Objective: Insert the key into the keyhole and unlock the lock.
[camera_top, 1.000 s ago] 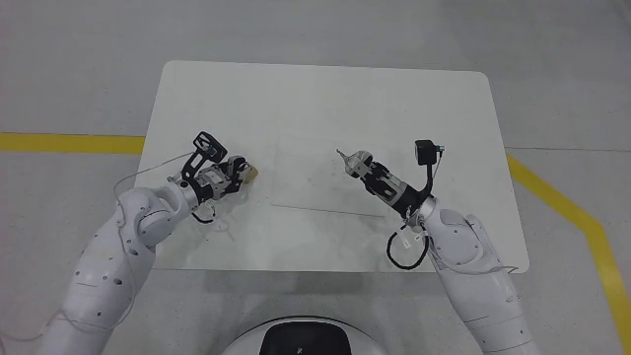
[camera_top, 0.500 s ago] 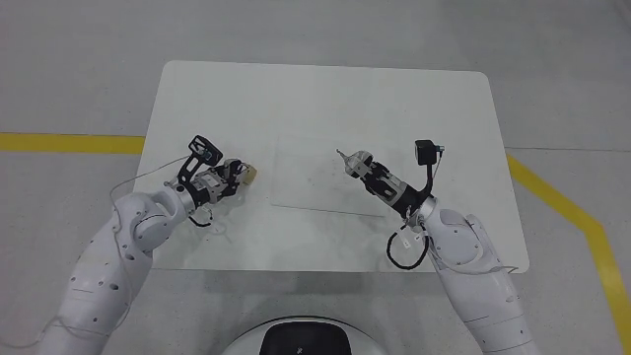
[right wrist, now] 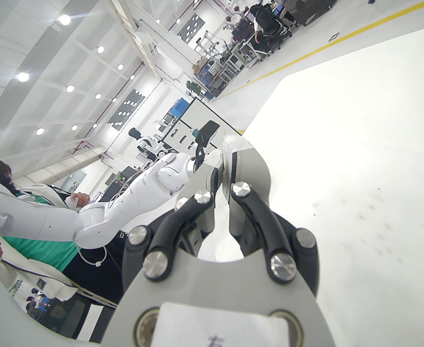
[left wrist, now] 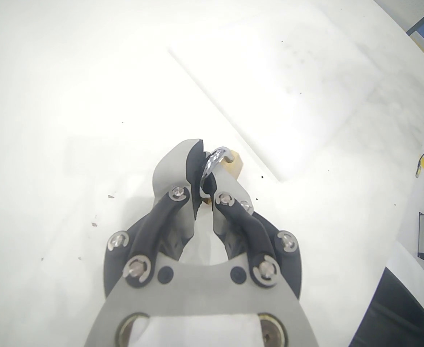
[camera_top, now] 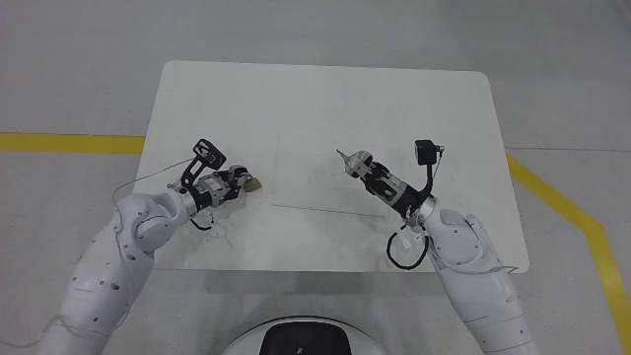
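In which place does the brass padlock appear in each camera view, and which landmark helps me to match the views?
Top view: padlock in the left gripper, over the left part of the table.
Left wrist view: padlock at the left gripper's fingertips, which clamp its shackle.
Right wrist view: hidden; the left arm ends behind the right gripper.
Shared landmark: the white table.
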Controlling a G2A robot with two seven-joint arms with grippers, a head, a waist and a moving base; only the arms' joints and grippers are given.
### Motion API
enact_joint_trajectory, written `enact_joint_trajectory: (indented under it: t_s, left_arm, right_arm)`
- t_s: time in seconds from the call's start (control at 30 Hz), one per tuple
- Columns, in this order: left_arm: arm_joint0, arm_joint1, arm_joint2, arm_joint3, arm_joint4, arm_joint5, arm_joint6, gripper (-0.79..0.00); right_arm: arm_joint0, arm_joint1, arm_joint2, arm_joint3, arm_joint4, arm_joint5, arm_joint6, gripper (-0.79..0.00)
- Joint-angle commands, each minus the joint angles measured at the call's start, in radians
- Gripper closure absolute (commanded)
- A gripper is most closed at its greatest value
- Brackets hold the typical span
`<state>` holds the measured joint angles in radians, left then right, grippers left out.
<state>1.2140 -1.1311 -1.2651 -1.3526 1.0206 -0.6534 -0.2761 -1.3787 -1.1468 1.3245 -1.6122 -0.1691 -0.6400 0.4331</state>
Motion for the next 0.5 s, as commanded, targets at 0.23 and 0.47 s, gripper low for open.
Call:
enact_joint_trajectory:
  t_s: [0.23,0.47]
  left_arm:
    - [0.009,0.001,-0.066,0.020,-0.505,-0.142,0.030,0.000]
    - [-0.062,0.000,0.021,0.084,-1.254,-0.002,-0.434,0.000]
  right_arm:
    - [0.000,0.000,0.000,0.000,0.000,0.000,0.000,0.000]
    - [0.000,0.000,0.000,0.000,0.000,0.000,0.000,0.000]
